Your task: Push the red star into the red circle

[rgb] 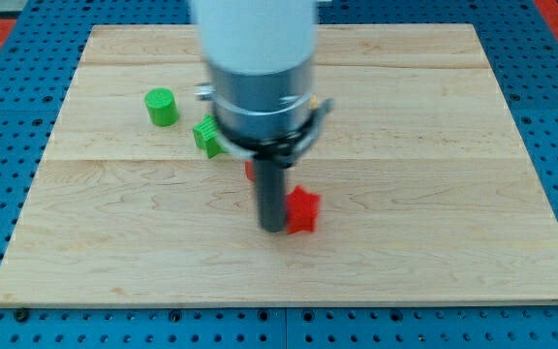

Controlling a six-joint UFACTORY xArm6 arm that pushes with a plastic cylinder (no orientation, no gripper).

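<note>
A red star block [303,209] lies near the middle of the wooden board [434,194]. My tip [273,229] stands right against its left side, touching or nearly touching it. A second red block [249,170], most likely the red circle, shows only as a sliver behind the rod, up and to the left of the star; its shape is hidden by the arm.
A green cylinder [162,107] sits toward the view's upper left. A green star-like block [207,135] lies just right of it, partly hidden by the arm's body. The board rests on a blue pegboard [8,145].
</note>
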